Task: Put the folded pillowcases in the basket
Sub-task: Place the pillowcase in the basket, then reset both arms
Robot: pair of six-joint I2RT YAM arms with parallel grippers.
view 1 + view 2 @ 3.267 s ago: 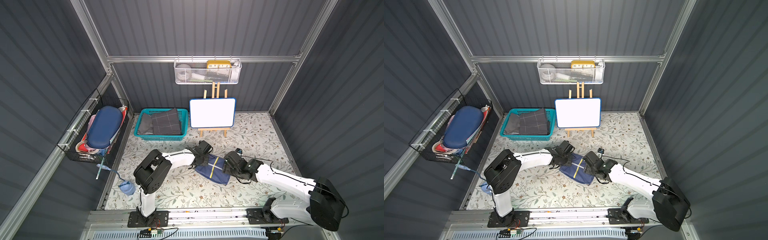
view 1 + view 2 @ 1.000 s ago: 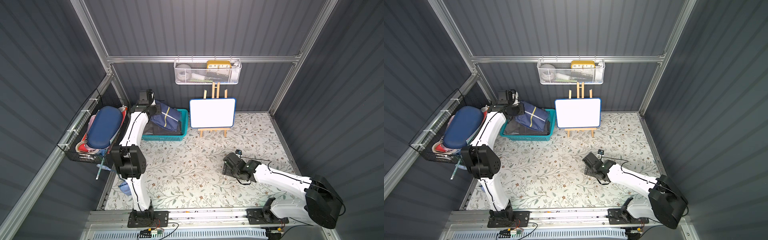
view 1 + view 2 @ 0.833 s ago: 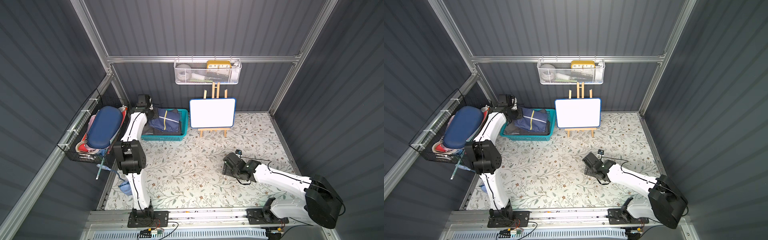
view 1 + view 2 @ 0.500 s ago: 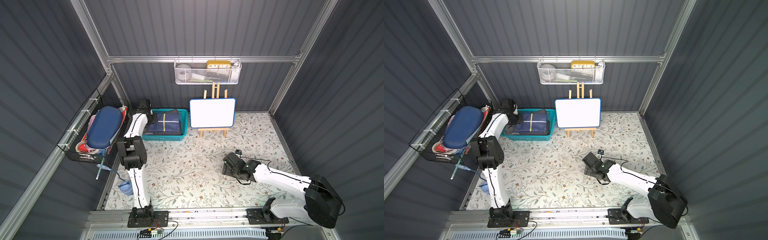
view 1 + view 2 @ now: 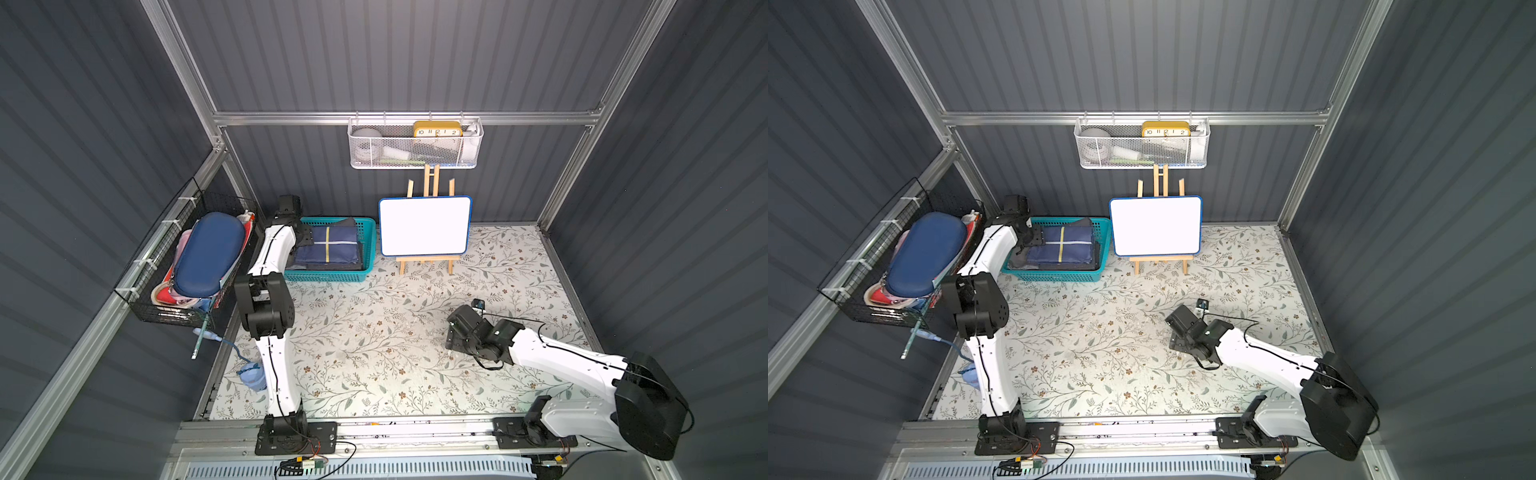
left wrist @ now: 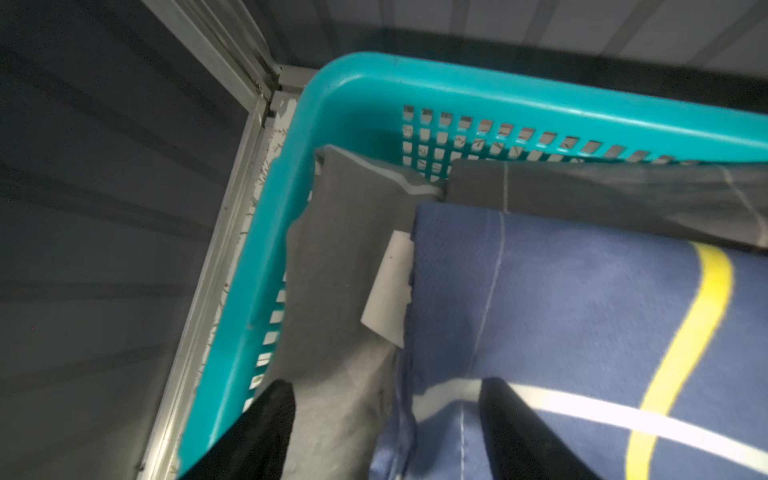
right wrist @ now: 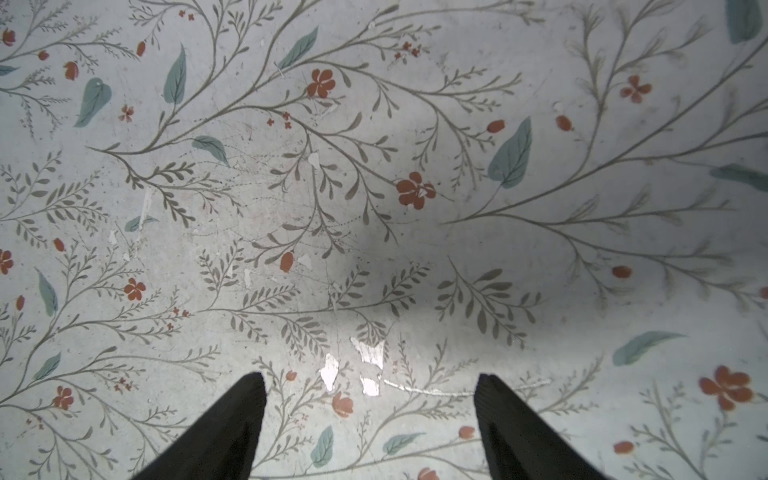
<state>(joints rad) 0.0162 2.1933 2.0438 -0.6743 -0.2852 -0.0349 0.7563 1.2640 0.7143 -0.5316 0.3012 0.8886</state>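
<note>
Release step, by the look: pillowcase (image 5: 332,249) down in basket (image 5: 328,275) at 11 o'clock, atop grey cloths (image 6: 332,232). Left gripper (image 6: 386,384) spread, clamping nothing; right gripper (image 7: 369,376) spread, empty, near 3 o'clock. Next: lift left gripper straight out, without snagging fabric.

A robot test cell, probably in a lab: aluminium frame (image 5: 399,117), corrugated wall panels (image 5: 374,54), white arms (image 5: 557,361) bolted to a front rail (image 5: 415,428) — dressed homelike with floral tabletop (image 5: 374,332), teal basket (image 5: 328,276), yellow clock (image 5: 437,129).
</note>
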